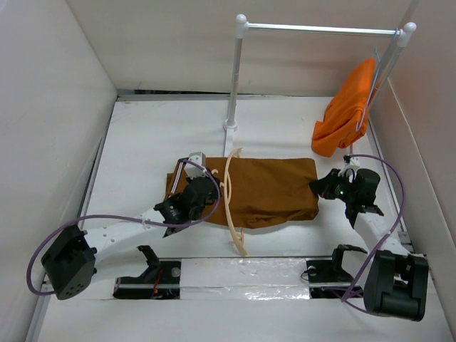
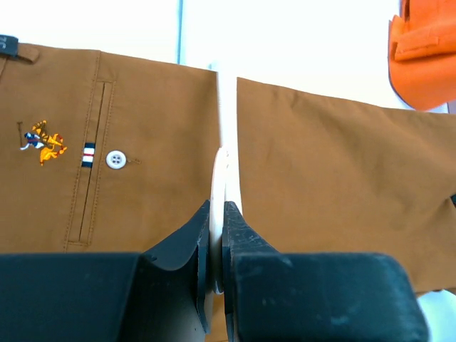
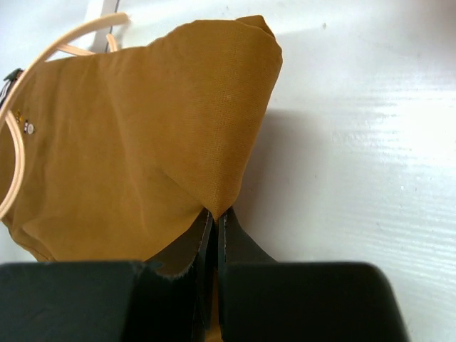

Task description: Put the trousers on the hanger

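Observation:
The rust-brown trousers point(image 1: 274, 191) lie folded flat in the middle of the table. The pale wooden hanger point(image 1: 229, 203) lies across their left part, running near to far. My left gripper point(image 1: 212, 188) is shut on the hanger; in the left wrist view the hanger point(image 2: 226, 135) runs up from the gripper point(image 2: 217, 208) with trouser cloth point(image 2: 328, 171) on both sides, a pale button point(image 2: 115, 159) at left. My right gripper point(image 1: 320, 187) is shut on the trousers' right edge; in the right wrist view the cloth point(image 3: 142, 135) peaks into the gripper point(image 3: 216, 214), and the hanger point(image 3: 43, 53) shows far left.
A white clothes rack point(image 1: 236, 78) stands at the back, its rail reaching the right wall. A bright orange garment point(image 1: 347, 114) hangs from the rail at right, also seen in the left wrist view point(image 2: 427, 57). Walls close the left, back and right sides.

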You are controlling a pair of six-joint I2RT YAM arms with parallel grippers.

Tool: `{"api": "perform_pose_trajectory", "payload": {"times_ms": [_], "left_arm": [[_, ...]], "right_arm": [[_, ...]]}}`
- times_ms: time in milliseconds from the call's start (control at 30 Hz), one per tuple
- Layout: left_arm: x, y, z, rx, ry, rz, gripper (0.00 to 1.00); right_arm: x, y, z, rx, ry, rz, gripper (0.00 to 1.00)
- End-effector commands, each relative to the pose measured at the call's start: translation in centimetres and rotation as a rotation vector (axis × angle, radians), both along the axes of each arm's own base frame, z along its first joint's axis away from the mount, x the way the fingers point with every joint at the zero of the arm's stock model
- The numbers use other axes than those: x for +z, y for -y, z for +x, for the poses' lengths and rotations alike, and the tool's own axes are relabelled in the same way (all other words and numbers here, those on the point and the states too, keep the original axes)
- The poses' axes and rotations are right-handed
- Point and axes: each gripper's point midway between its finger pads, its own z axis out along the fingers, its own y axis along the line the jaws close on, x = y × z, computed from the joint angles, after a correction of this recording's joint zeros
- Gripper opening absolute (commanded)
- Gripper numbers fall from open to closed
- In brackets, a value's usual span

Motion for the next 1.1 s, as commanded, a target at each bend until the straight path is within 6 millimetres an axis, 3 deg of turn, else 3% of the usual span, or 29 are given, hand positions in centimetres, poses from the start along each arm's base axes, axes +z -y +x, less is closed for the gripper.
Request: {"api": "perform_pose_trajectory", "payload": {"times_ms": [0, 267, 467, 567, 600, 667, 700, 733, 767, 833, 867, 967, 1000, 1067], "left_arm": [[-0.1, -1.0, -0.1, -0.039, 0.028, 0.096, 0.0], [2.5, 2.2, 0.0, -0.081, 0.061, 0.012, 0.0], [4.5, 3.2, 0.1, -0.101, 0.084, -0.014, 0.0], [6.1, 4.1, -0.5, -0.151, 0.101, -0.046, 0.0], [7.6, 4.3, -0.6, -0.163, 0.117, -0.071, 0.0], [9.7, 4.2, -0.7, -0.173, 0.138, -0.092, 0.0], [10.6, 4.4, -1.1, -0.186, 0.147, -0.098, 0.0], [11.4, 4.5, -1.3, -0.191, 0.16, -0.103, 0.0], [11.9, 4.4, -1.6, -0.197, 0.167, -0.09, 0.0], [14.6, 4.3, -2.0, -0.194, 0.209, -0.115, 0.0], [16.1, 4.5, -2.3, -0.206, 0.229, -0.127, 0.0], [17.8, 5.0, -2.4, -0.227, 0.245, -0.137, 0.0], [19.2, 5.3, -2.2, -0.232, 0.257, -0.145, 0.0], [19.8, 5.6, -2.0, -0.235, 0.255, -0.13, 0.0]], "right_arm": [[0.8, 0.2, 0.6, 0.021, 0.059, -0.003, 0.0], [-0.5, 0.2, 0.6, 0.029, 0.026, -0.005, 0.0], [-0.5, 0.4, 0.7, 0.014, 0.027, -0.024, 0.01], [0.6, -0.8, 0.6, 0.058, 0.061, -0.026, 0.3], [1.6, -1.2, 0.8, 0.072, 0.086, -0.034, 0.48], [3.8, -2.5, 0.1, 0.107, 0.135, -0.062, 0.64], [5.0, -2.6, 0.1, 0.091, 0.167, -0.087, 0.84], [8.4, -3.0, -0.1, 0.09, 0.264, -0.103, 0.95], [9.4, -4.4, -1.1, 0.128, 0.278, -0.104, 1.0], [13.2, -5.6, -1.7, 0.138, 0.383, -0.105, 1.0], [14.8, -7.7, -3.2, 0.202, 0.425, -0.068, 1.0], [17.2, -11.0, -5.1, 0.285, 0.468, 0.014, 0.98], [17.4, -13.4, -6.3, 0.349, 0.46, 0.041, 0.87], [18.2, -15.6, -7.7, 0.404, 0.462, 0.08, 0.56]]}}
